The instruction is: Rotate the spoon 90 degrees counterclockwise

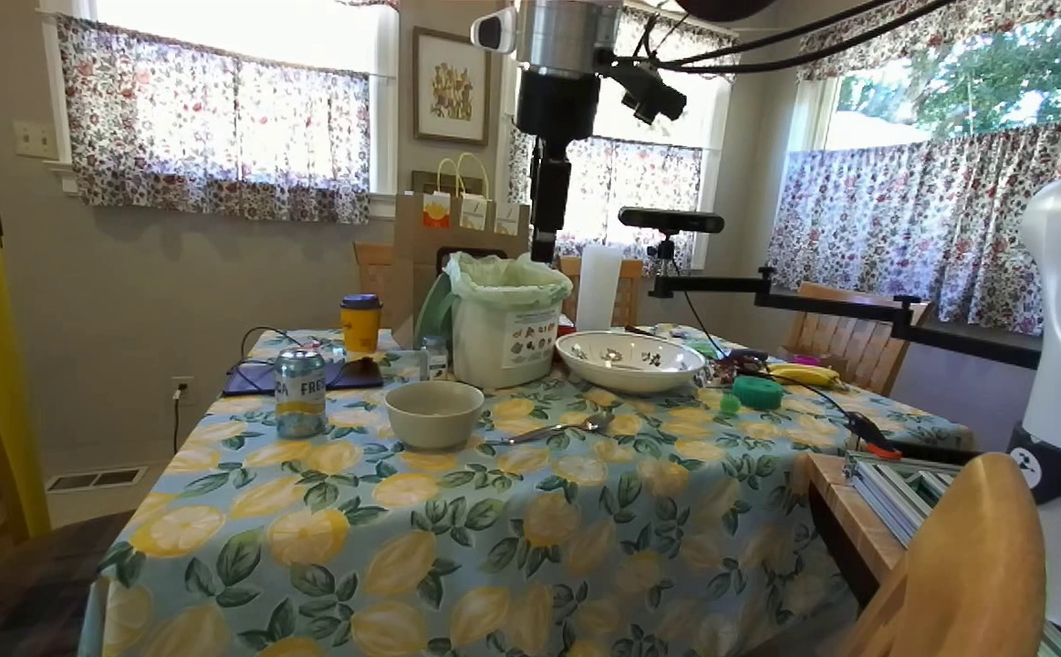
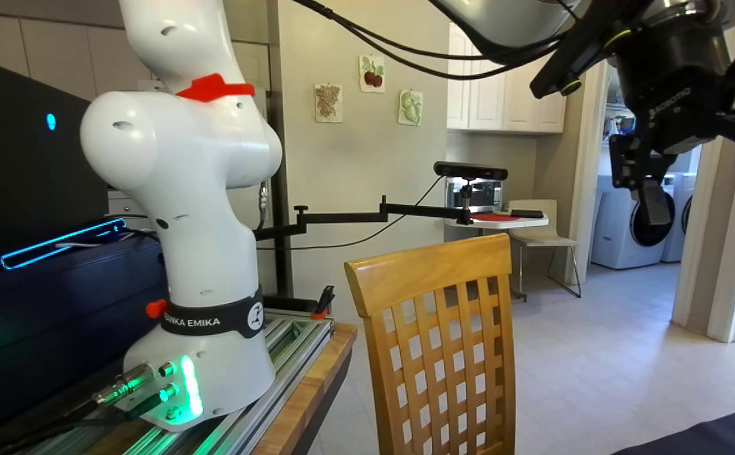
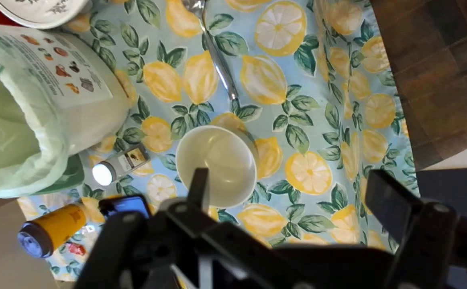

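Note:
The silvery metal spoon [image 1: 544,432] lies flat on the lemon-print tablecloth, just right of a small white bowl [image 1: 434,417] in an exterior view. Its handle end points toward that bowl and its head points away, to the right. In the wrist view the spoon [image 3: 217,60] runs from the top edge down toward the white bowl [image 3: 221,164]; its head is partly cut off by the frame. My gripper [image 3: 293,188] is open and empty, high above the table and apart from the spoon. Its spread fingers also show in an exterior view [image 2: 708,183].
A lined white bin [image 1: 503,338] stands behind the spoon, with a large patterned bowl [image 1: 630,360] beside it. A can [image 1: 300,394], a yellow cup [image 1: 361,327], a small bottle [image 3: 125,162], bananas [image 1: 804,374] and a green lid [image 1: 757,392] are also on the table.

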Robot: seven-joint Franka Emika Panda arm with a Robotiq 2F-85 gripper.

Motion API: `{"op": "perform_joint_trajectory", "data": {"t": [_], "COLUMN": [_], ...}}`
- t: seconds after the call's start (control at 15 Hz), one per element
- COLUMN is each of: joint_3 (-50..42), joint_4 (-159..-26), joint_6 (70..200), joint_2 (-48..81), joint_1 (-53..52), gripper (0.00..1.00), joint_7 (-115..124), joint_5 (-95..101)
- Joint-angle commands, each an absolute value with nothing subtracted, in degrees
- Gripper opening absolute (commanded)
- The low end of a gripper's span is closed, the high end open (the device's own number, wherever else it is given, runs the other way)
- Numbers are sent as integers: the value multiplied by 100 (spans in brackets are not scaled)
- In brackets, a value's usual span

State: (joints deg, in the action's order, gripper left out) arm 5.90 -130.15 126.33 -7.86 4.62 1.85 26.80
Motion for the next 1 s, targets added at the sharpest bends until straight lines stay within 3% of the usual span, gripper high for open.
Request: {"op": "perform_joint_trajectory", "data": {"t": [0.0, 0.53, 0.93], "joint_3": [355, 286, -346], "joint_4": [-12491, -12581, -12685], "joint_6": [12402, 12612, 12938], "joint_2": [-292, -364, 47], "joint_1": [316, 266, 615], "gripper": [100, 100, 100], "joint_7": [-303, -93, -283], "joint_5": [2702, 2732, 2726]}}
